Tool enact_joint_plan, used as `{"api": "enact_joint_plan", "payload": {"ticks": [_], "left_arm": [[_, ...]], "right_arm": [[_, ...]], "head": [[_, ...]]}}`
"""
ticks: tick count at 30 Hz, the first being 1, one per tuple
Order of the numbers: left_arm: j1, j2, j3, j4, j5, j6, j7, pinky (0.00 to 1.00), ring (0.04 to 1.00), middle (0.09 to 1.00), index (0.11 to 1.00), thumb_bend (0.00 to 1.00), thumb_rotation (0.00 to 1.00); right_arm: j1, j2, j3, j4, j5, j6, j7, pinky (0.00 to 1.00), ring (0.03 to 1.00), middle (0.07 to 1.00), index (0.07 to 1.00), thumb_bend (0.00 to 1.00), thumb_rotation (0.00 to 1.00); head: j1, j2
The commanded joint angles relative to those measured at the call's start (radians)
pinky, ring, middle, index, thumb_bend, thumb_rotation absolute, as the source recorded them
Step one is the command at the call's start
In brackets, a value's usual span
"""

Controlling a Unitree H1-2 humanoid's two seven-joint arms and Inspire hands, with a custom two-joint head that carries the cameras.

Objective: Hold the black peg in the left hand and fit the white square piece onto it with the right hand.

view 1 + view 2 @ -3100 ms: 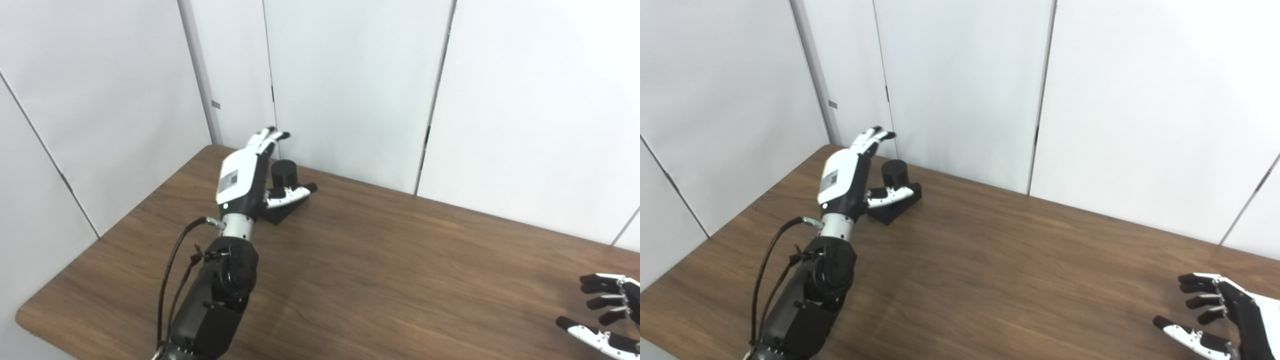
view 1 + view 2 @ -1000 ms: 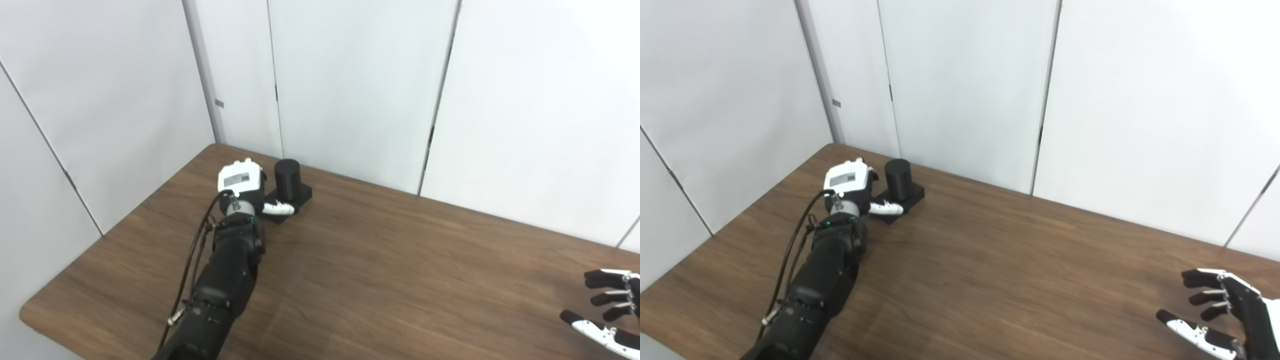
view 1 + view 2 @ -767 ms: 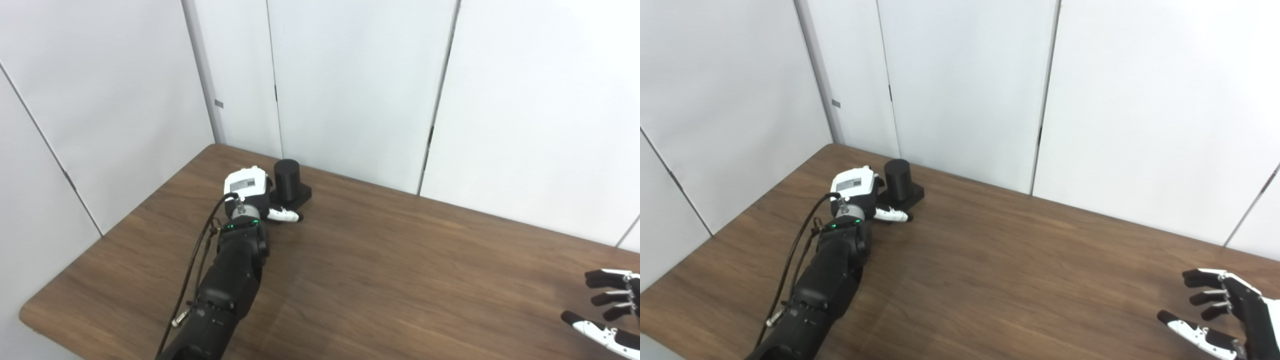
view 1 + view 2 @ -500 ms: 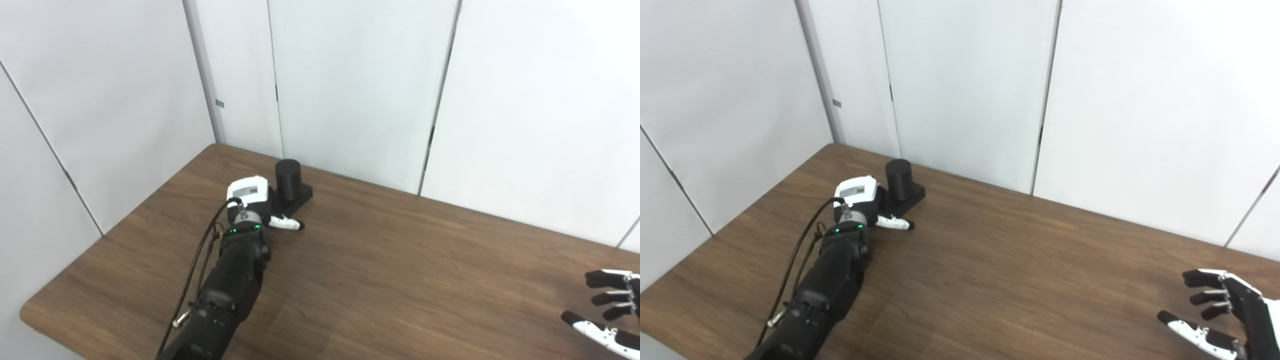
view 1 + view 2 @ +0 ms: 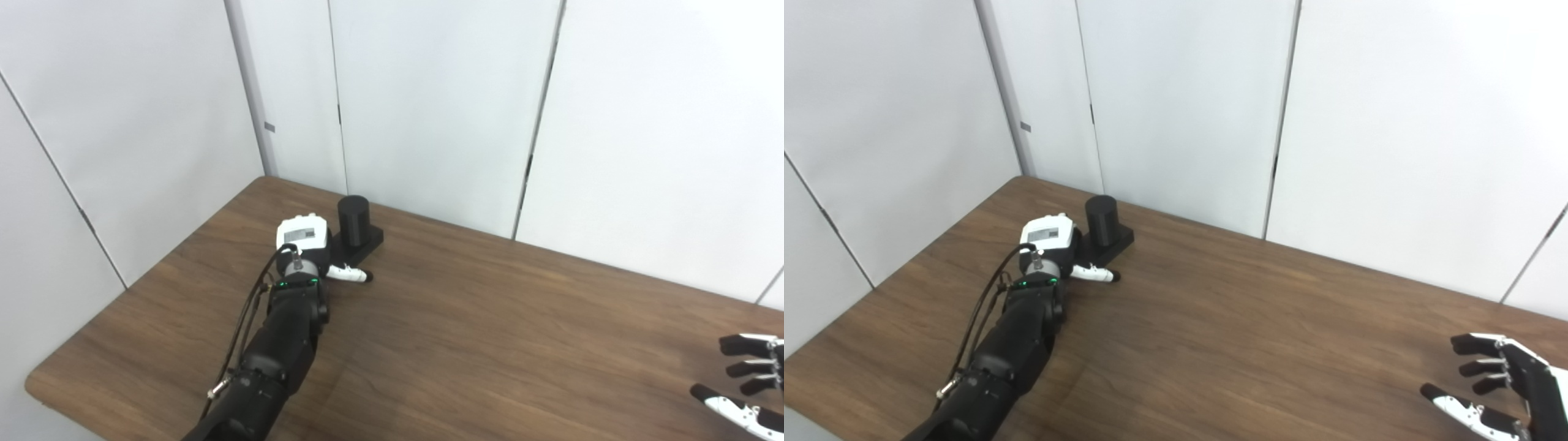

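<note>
The black peg (image 5: 353,212), a short cylinder on a square black base (image 5: 370,237), stands upright at the far left of the wooden table, near the wall. My left hand (image 5: 302,235) is just left of and in front of the base, back upward. Its thumb (image 5: 349,275) sticks out to the right over the table in front of the base. Its fingers are hidden behind the white hand back, and it holds nothing. My right hand (image 5: 1497,383) is open and empty at the bottom right, fingers apart. No white square piece is in view.
The brown table (image 5: 490,318) runs from the left corner to the right edge of the picture. White wall panels (image 5: 429,92) stand close behind the peg. The table's left edge (image 5: 184,239) is near my left arm.
My left hand tipped palm down beside the peg, then drew back a little from the base, so its thumb is over the table in front of it. The peg stayed put. The right hand barely moved.
</note>
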Motion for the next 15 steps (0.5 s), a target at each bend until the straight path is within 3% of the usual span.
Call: {"api": "enact_joint_plan", "payload": {"ticks": [1, 3, 10, 12, 15], "left_arm": [[-0.029, 0.025, 0.002, 0.011, 0.005, 0.003, 0.035, 1.0, 1.0, 1.0, 0.8, 1.0, 0.53], [-0.031, 0.027, 0.001, 0.021, -0.007, 0.003, 0.056, 1.0, 1.0, 1.0, 0.794, 1.0, 0.52], [-0.031, 0.069, -0.068, 0.046, -0.13, -0.011, 0.108, 0.96, 1.0, 0.949, 0.649, 0.76, 0.25], [-0.03, 0.079, -0.087, 0.052, -0.172, -0.017, 0.125, 0.96, 0.978, 0.919, 0.554, 0.61, 0.14], [-0.03, 0.089, -0.114, 0.061, -0.216, -0.012, 0.147, 0.94, 0.946, 0.888, 0.499, 0.53, 0.08]], "right_arm": [[-0.024, -0.028, -0.01, -0.041, 0.001, -0.027, 0.0, 0.41, 0.545, 0.634, 0.513, 0.51, 0.11], [-0.022, -0.03, -0.009, -0.043, 0.004, -0.033, 0.002, 0.41, 0.549, 0.64, 0.497, 0.5, 0.13], [-0.019, -0.036, -0.006, -0.038, 0.015, -0.054, -0.001, 0.4, 0.542, 0.643, 0.491, 0.5, 0.13], [-0.019, -0.037, -0.005, -0.039, 0.012, -0.054, -0.003, 0.4, 0.542, 0.643, 0.49, 0.5, 0.13], [-0.019, -0.037, -0.006, -0.041, 0.009, -0.053, -0.003, 0.4, 0.544, 0.644, 0.49, 0.5, 0.13]], "head": [[0.0, 0.001], [-0.001, 0.005], [-0.005, 0.009], [-0.008, 0.011], [-0.008, 0.011]]}}
